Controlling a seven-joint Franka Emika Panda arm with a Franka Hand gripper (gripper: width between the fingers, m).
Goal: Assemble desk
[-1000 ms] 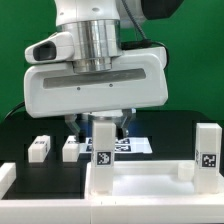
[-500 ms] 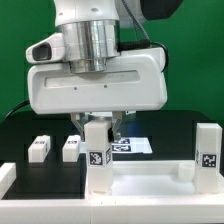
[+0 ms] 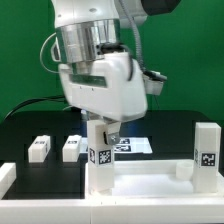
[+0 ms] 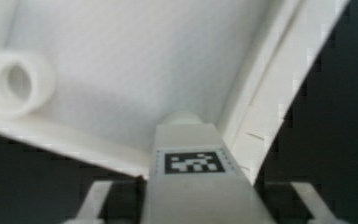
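The white desk panel (image 3: 150, 180) lies at the front with a tagged leg (image 3: 207, 150) standing at the corner on the exterior view's right. My gripper (image 3: 103, 128) is shut on another tagged desk leg (image 3: 100, 152) that stands upright at the panel's corner on the exterior view's left. In the wrist view the held leg (image 4: 194, 160) shows between my two fingers (image 4: 105, 200), above the panel (image 4: 140, 90) and near its round socket (image 4: 7, 85). Two loose legs (image 3: 38, 148) (image 3: 70, 148) lie on the black table at the exterior view's left.
The marker board (image 3: 130, 146) lies on the table behind the held leg. A white rail (image 3: 6, 176) sits at the front on the exterior view's left. A green backdrop stands behind the table.
My hand has turned about its vertical axis from broadside to angled, staying over the leg at the panel's corner. The leg stays upright in about the same place.
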